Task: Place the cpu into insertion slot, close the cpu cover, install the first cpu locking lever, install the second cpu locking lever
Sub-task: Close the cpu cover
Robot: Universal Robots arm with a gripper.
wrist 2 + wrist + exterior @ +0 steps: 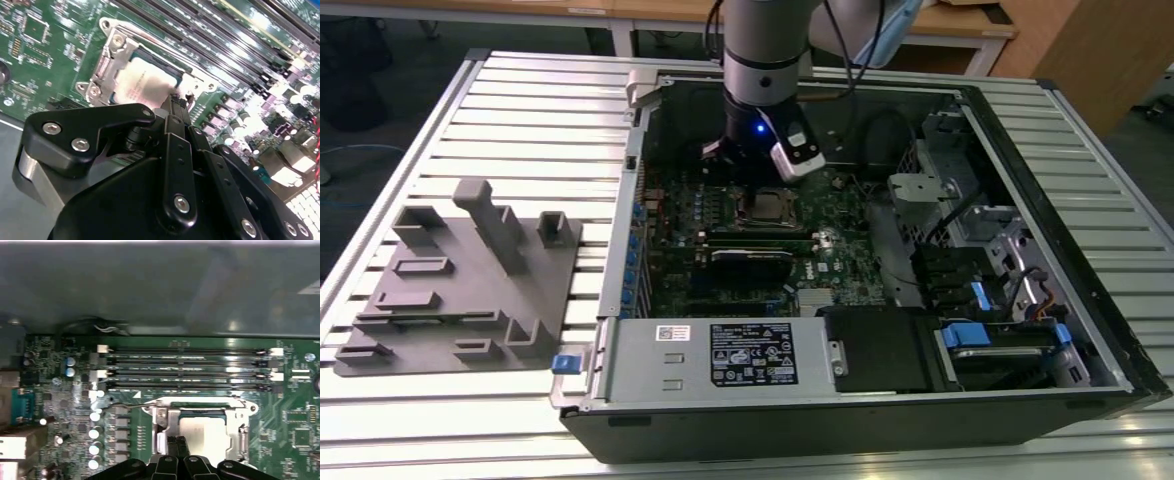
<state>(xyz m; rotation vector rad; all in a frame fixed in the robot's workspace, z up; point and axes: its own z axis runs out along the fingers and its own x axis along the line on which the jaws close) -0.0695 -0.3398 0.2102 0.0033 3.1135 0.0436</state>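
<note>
Your arm point(761, 50) drops straight down from above into the open computer case point(1067, 200), which lies on its side on the slatted tabletop point(520, 120). The wrist stands upright over the green motherboard point(854, 250), beside the memory slots point(190, 367).

The cpu point(142, 82) sits in its socket with its dull silvery top facing up. The cpu cover point(112, 57) lies flat over it, and the shiny frame rings the chip so that the metal top shows through the window. In the first wrist view a thin wire lever point(120, 405) pokes out from one corner of the socket. You cannot tell whether it is latched.

Your hand point(175, 102) is clenched, with its black fingers drawn together into one narrow tip. In both wrist views that tip meets the cover's edge, just beside the chip. Nothing is pinched between the fingers.
</note>
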